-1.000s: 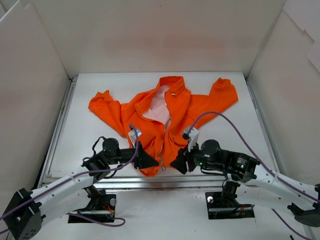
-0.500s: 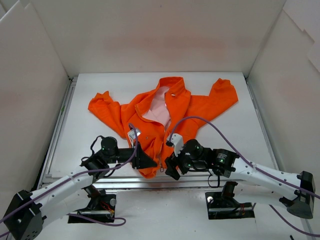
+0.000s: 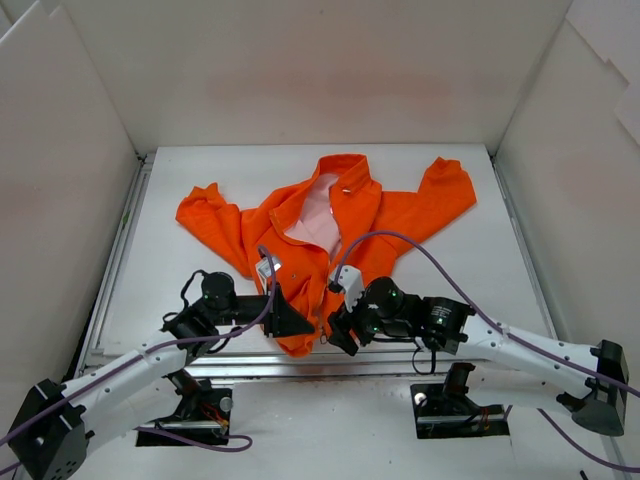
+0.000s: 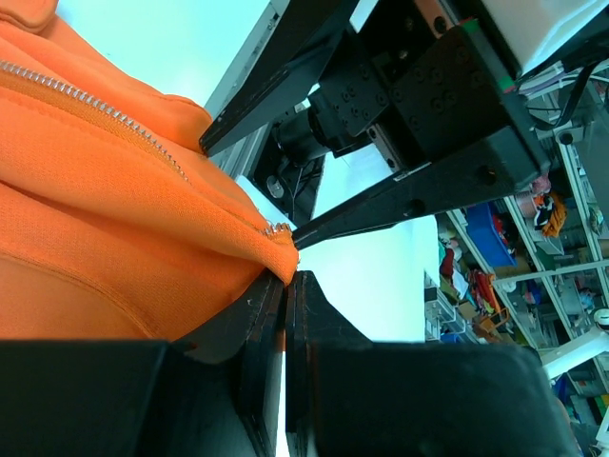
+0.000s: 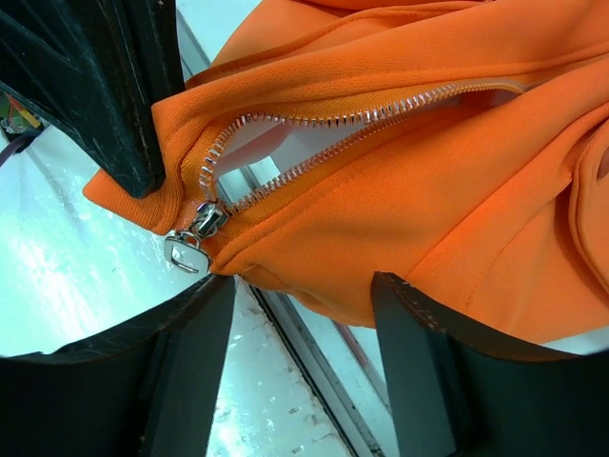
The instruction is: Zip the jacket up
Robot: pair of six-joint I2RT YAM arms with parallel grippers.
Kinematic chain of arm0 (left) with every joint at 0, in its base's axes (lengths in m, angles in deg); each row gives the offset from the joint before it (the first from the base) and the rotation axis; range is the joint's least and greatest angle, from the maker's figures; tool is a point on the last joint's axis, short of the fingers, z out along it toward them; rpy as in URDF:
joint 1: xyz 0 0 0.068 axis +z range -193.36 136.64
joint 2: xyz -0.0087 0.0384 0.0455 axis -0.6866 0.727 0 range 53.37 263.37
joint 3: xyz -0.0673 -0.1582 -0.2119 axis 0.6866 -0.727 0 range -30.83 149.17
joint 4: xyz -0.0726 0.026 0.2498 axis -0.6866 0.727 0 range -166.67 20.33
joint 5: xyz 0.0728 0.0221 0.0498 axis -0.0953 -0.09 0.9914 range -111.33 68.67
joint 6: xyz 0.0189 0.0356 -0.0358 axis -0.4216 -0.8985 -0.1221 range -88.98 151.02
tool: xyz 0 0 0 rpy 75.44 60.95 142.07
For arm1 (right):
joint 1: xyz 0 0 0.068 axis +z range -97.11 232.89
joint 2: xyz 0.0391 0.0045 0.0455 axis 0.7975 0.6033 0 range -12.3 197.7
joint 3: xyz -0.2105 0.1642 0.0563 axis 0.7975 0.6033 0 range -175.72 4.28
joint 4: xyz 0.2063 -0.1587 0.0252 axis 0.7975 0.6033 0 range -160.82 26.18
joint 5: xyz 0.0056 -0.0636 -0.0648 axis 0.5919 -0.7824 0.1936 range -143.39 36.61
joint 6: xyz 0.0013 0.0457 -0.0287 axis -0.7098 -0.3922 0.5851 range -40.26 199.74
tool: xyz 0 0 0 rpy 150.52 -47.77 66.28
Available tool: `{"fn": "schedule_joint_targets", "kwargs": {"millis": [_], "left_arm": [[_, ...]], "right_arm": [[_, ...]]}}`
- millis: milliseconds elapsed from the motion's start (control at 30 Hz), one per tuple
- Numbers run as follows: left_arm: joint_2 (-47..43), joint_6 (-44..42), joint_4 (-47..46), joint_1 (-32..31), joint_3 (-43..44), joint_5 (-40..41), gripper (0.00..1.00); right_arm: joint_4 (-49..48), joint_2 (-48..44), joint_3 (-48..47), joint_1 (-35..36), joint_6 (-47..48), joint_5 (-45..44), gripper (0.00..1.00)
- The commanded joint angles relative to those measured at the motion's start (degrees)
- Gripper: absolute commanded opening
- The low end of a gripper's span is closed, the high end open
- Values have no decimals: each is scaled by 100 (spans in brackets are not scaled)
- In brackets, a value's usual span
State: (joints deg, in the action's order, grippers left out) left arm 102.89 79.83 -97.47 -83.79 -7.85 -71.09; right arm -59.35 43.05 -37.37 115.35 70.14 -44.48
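The orange jacket (image 3: 350,215) lies flat on the white table, collar far, front open with pink lining showing. My left gripper (image 3: 305,325) is shut on the jacket's bottom hem corner (image 4: 276,257), just left of the zipper; its jaws (image 4: 285,281) pinch the fabric edge. My right gripper (image 3: 338,330) stands open at the hem from the right. In the right wrist view its fingertips (image 5: 303,281) straddle the hem of the jacket (image 5: 428,171), and the silver zipper pull (image 5: 186,252) hangs just above the left finger (image 5: 181,362). The zipper teeth (image 5: 362,119) are parted above the slider.
The metal rail (image 3: 300,365) of the table's front edge runs right under both grippers. White walls enclose the table on three sides. A purple cable (image 3: 430,255) arcs over the right arm. The left gripper's black finger (image 5: 105,86) fills the right wrist view's upper left.
My right arm has swung left to the jacket's hem beside the zipper pull, and its jaws have opened wider. The left gripper has kept its grip in place.
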Motion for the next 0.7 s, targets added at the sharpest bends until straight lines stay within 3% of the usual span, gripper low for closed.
{"fn": "schedule_joint_targets", "kwargs": {"millis": [0,167,200,300,667], "left_arm": [[-30,163,-680,8,356,-377,0],[-3,295,-838,8,330,-482,0],[-21,330,-882,8,277,-474,0],[-21,278,-760,8,303,-465,0],[-161,-56,13,8,364,-105,0]], "right_arm": [[-399,55,-89,39,135,67,59],[-680,-42,-45,47,126,199,26],[-724,-77,-28,39,100,173,15],[-891,-139,-19,39,55,120,0],[-1366,-324,-27,39,-295,278,0]]}}
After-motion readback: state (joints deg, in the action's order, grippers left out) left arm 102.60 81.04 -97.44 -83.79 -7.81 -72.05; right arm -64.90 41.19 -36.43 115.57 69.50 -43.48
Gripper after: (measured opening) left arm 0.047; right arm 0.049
